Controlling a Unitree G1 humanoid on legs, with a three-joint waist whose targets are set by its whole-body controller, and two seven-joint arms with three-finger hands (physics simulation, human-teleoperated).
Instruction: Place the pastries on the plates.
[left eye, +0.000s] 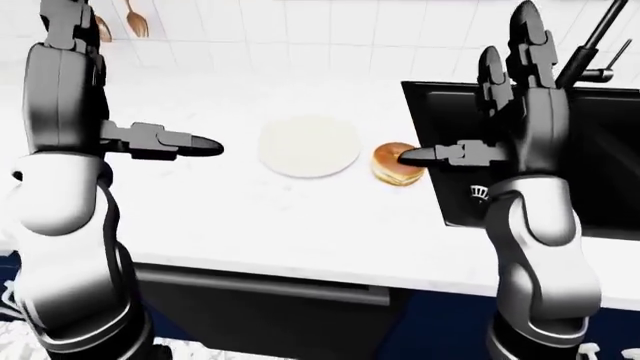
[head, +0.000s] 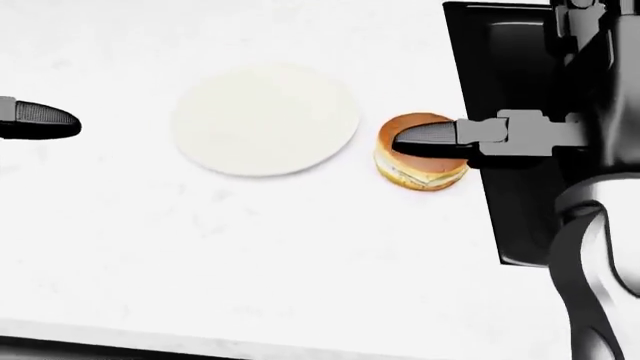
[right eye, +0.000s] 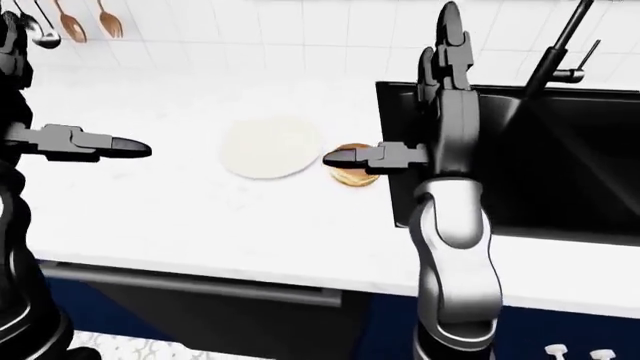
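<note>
A round white plate (head: 265, 120) lies flat on the white counter (head: 250, 247). A golden round pastry (head: 425, 169) sits on the counter just right of the plate, apart from it and close to the sink's left rim. My right hand (left eye: 455, 101) is open, its fingers (left eye: 525, 45) pointing up and its thumb (head: 430, 136) stretched left above the pastry's top; I cannot tell whether it touches. My left hand (left eye: 142, 81) is open and empty, raised left of the plate, thumb (left eye: 190, 144) pointing right.
A black sink (left eye: 600, 172) with a dark faucet (left eye: 590, 45) fills the right side. Copper utensils (right eye: 85, 22) hang on the tiled wall at the top left. The counter's edge (left eye: 300, 274) runs along the bottom, with dark cabinets below.
</note>
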